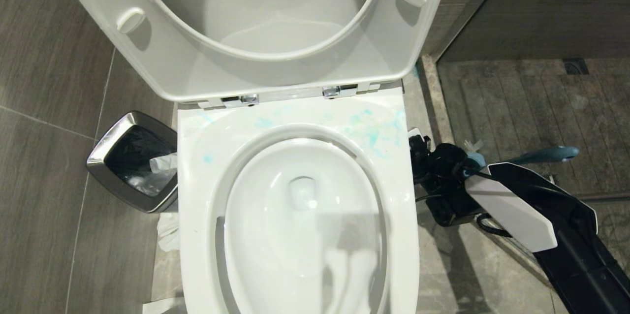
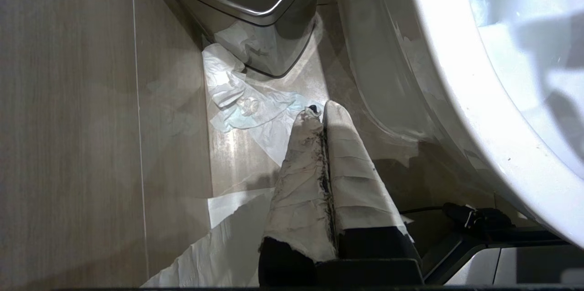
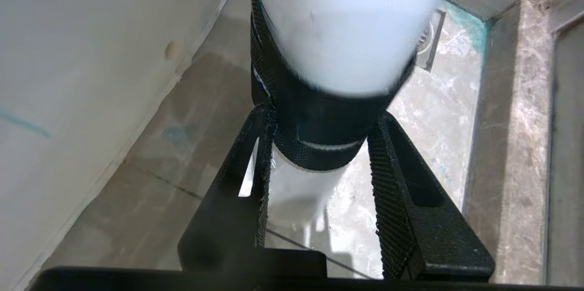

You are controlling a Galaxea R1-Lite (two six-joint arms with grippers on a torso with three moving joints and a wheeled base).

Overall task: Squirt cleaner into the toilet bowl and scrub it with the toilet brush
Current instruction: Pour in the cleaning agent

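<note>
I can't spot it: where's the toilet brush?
In the head view, the brush lies right of the toilet, its blue handle showing behind the right arm.

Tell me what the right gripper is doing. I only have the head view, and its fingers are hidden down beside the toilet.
Observer: In the right wrist view, the right gripper has a finger pressed against each side of the black textured band on the cleaner.
Operator: And the left gripper? I can't see that arm at all.
Observer: The left gripper is shut and empty. It is low beside the outer wall of the toilet bowl, over crumpled tissue on the floor.
</note>
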